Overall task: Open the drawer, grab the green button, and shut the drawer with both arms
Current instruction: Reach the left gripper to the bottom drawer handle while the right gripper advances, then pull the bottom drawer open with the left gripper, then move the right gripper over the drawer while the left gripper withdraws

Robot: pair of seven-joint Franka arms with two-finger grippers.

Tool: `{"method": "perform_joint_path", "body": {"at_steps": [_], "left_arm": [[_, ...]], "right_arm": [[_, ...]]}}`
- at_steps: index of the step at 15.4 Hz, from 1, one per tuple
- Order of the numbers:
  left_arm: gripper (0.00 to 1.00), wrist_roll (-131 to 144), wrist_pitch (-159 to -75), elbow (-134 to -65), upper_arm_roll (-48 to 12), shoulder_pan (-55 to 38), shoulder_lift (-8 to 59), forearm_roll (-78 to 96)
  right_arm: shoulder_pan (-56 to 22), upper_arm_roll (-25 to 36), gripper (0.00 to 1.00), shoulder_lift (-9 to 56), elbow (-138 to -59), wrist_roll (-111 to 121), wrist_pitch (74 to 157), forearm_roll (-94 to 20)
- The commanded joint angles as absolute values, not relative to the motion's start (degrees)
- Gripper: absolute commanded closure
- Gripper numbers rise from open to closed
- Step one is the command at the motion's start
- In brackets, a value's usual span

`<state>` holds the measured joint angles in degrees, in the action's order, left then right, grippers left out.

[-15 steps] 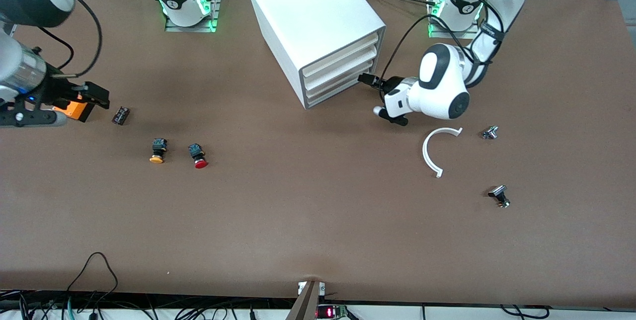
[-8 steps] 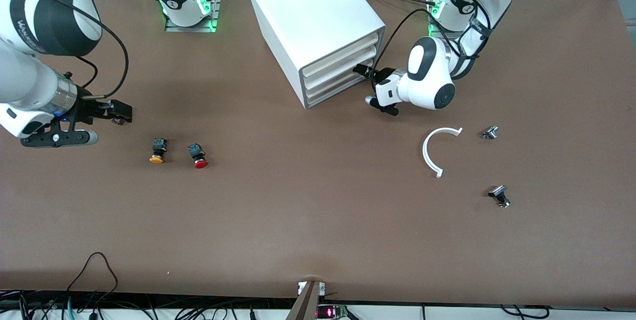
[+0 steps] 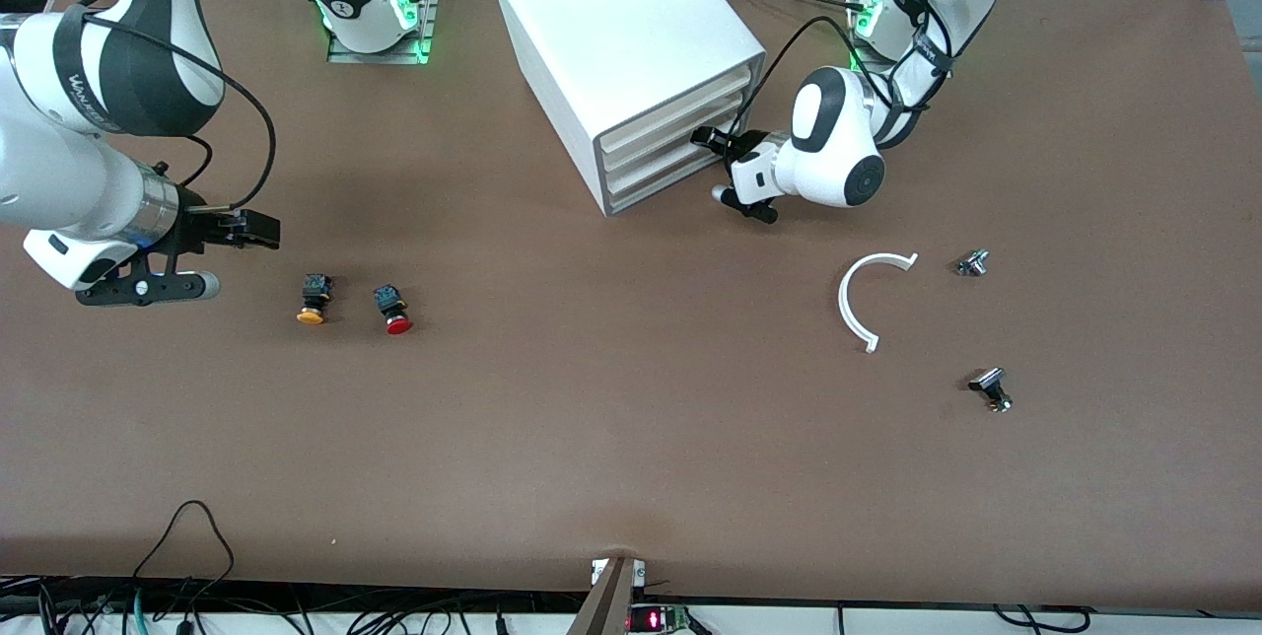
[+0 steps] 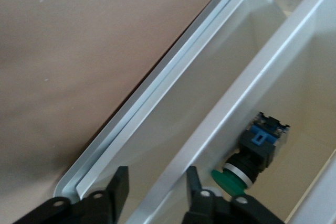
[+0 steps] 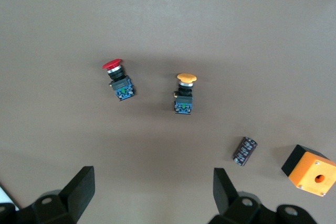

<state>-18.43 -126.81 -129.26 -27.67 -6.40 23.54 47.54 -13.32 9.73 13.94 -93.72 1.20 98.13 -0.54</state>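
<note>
The white cabinet [image 3: 621, 34] stands at the table's back with all three drawers pushed in; the lowest drawer [image 3: 656, 183] is closed. My left gripper [image 3: 706, 138] is at the cabinet's front, level with the drawers. In the left wrist view my left gripper [image 4: 156, 179] is open, its fingers [image 4: 119, 182] astride a white drawer lip. The green button [image 4: 249, 158] lies in the tray just past that lip; I cannot tell which drawer. My right gripper [image 3: 258, 229] is open and empty over the table beside the orange-capped button [image 3: 314, 298]; it also shows in the right wrist view [image 5: 152, 179].
A red-capped button [image 3: 395, 310] lies next to the orange-capped one. The right wrist view shows a small black cylinder [image 5: 244, 150] and an orange box [image 5: 310, 170]. A white arc [image 3: 868, 295] and two small metal parts [image 3: 973, 263] [image 3: 991, 388] lie toward the left arm's end.
My left gripper has moved in to the cabinet's drawer fronts. My right arm has swung toward the orange-capped button and now covers the black cylinder in the front view.
</note>
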Motion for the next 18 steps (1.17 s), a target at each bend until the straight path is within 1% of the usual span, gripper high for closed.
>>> {"method": "perform_joint_path", "body": {"at_steps": [1,4,6,9,11,13,14,18], "left_arm": [[1.00,-21.45,-129.02,-130.52,-27.16,-6.86,24.35,47.29],[1.00,-21.62,-132.61,-127.80,-20.67,-6.33,23.99,42.29],[1.00,-21.62,-135.16,-126.13,-17.94,-6.33,24.08,39.91],[1.00,-21.53,-135.35,-123.93,-17.67,-5.36,23.82,39.11],[1.00,-21.36,-135.35,-122.52,-17.58,-5.36,23.82,39.11],[1.00,-21.27,-135.35,-122.43,-17.67,-5.36,23.73,39.20],[0.01,-21.62,-135.35,-122.52,-17.67,-5.19,23.56,39.20],[0.00,-21.53,-136.75,-122.52,-17.67,-4.83,22.06,39.46]], "right_arm": [[-13.36,9.93,0.00,14.41,-92.37,1.76,97.64,-4.90],[-13.62,9.76,0.00,14.59,-92.29,1.85,98.08,-8.17],[-15.20,9.58,0.00,15.03,-91.94,1.85,99.66,-8.61],[-18.09,9.41,0.00,15.91,-91.67,1.85,106.23,-8.61],[-21.34,9.40,0.00,16.96,-91.67,1.50,111.51,-8.70],[-24.51,9.40,0.00,18.27,-90.80,1.32,115.47,-8.96],[-26.00,9.40,0.00,19.50,-89.83,1.93,116.62,-9.83],[-31.89,9.40,0.00,23.98,-82.99,3.42,117.60,-12.04]]}}
